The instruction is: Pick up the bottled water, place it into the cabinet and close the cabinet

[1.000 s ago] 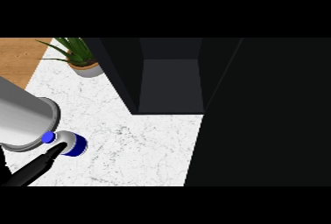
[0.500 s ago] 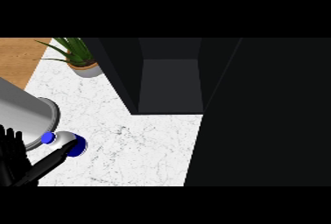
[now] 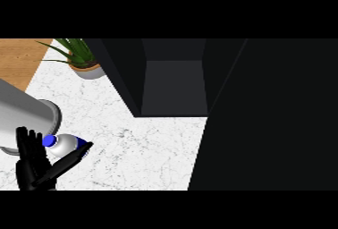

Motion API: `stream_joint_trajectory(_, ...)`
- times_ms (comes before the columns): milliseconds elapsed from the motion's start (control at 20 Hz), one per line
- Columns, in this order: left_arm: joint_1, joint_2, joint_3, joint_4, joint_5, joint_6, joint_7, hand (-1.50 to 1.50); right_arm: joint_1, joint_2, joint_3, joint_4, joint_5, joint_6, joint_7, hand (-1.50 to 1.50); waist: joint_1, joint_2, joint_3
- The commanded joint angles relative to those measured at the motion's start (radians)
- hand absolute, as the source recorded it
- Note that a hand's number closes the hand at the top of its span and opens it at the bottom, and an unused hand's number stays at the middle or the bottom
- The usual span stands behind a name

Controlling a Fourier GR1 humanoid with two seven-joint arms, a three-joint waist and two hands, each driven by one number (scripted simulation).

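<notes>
White marble counter [image 3: 145, 147], black cabinet [image 3: 175, 89] standing open at the back, potted plant [image 3: 82, 60] at the far left corner. Since a second ago the left hand [image 3: 36, 163] has risen into view beside the bottled water [image 3: 63, 145]; fingers now straight and spread behind it, thumb against its near side, not closed. Bottle unmoved, near the left edge beside a grey cylinder [image 3: 23, 120]. Judgement: grasp imminent, lift not begun. Right hand not visible.

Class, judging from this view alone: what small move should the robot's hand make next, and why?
Probably curl the left hand round the bottled water: its straight fingers and thumb already flank the bottle, which still stands on the counter, not yet gripped.
</notes>
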Motion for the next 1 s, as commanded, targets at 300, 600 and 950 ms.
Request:
stream_joint_trajectory(300,-0.084,-0.001,0.048,0.246,0.056,-0.014,-0.175,-1.5,-0.063,0.003,0.021,-0.071,0.103,-0.028,0.084,-1.5,0.004,0.001,0.0)
stream_joint_trajectory(600,-0.144,-0.011,0.061,0.408,0.1,0.006,-0.306,-1.5,-0.016,-0.036,0.07,-0.107,0.139,-0.053,0.061,-1.5,-0.002,0.0,0.0)
stream_joint_trajectory(950,-0.147,-0.011,0.063,0.514,0.181,-0.026,-0.405,-1.5,-0.002,-0.066,0.103,-0.112,0.156,-0.06,0.055,-1.5,-0.001,-0.001,0.0)
